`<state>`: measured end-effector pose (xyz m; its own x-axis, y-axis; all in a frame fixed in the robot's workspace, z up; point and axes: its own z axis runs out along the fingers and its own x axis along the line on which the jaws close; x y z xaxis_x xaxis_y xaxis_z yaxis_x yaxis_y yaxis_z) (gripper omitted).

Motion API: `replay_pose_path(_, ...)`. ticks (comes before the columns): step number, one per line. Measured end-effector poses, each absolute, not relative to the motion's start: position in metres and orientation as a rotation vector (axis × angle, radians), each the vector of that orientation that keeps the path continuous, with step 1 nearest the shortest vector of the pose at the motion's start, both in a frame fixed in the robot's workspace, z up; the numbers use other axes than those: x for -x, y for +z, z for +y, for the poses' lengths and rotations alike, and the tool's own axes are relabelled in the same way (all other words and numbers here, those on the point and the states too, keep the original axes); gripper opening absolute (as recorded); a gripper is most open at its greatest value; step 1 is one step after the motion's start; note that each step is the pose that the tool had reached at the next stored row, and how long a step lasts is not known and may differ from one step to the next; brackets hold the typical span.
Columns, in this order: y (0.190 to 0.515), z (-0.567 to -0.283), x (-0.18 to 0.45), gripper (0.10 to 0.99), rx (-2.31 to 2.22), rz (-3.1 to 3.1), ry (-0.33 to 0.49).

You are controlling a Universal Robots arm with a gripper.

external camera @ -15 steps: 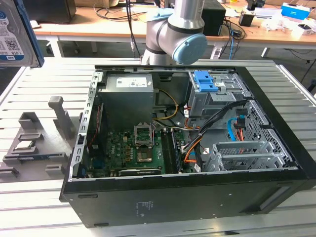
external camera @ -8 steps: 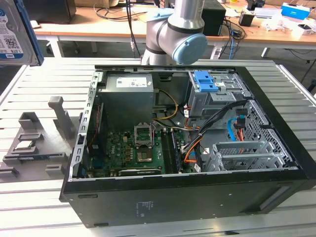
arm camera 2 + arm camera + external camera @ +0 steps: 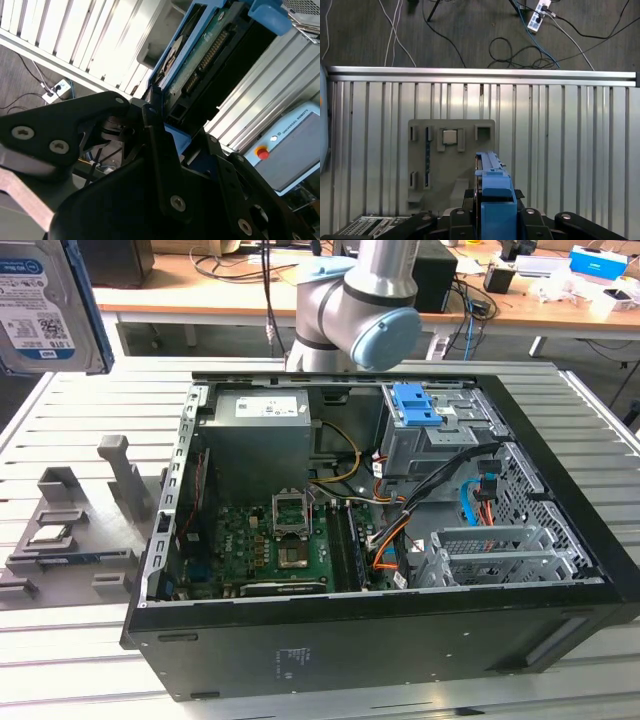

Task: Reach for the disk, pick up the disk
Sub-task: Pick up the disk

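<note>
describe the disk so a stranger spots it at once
From the open computer case, look to the exterior view's upper left corner. The disk hangs there, a silver-grey slab in a blue bracket. Its white-and-blue barcode label sets it apart.

Exterior view's left, top edges cut disk (image 3: 45, 305); arm (image 3: 350, 300) cropped above.

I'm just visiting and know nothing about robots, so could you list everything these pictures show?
disk: one, silver-grey in a blue bracket, held above the table.
computer case: one, black, open, on the table.
blue latch: one, blue, inside the case.
holder: one, grey, on the table beside the case.
processor chip: one, silver, seated in the holder.
table: one, ribbed silver, under case and holder.
power strip: one, white, on the floor.
robot arm: one, grey with light-blue caps, behind the case.
gripper: one, black, shut on the disk.
</note>
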<state>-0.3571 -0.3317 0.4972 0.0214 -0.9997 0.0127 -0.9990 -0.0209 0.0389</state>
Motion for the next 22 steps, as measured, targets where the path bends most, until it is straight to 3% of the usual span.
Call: replay_pose_path(22,0.497,-0.332,0.273,0.365,-2.214,-2.168,-0.023)
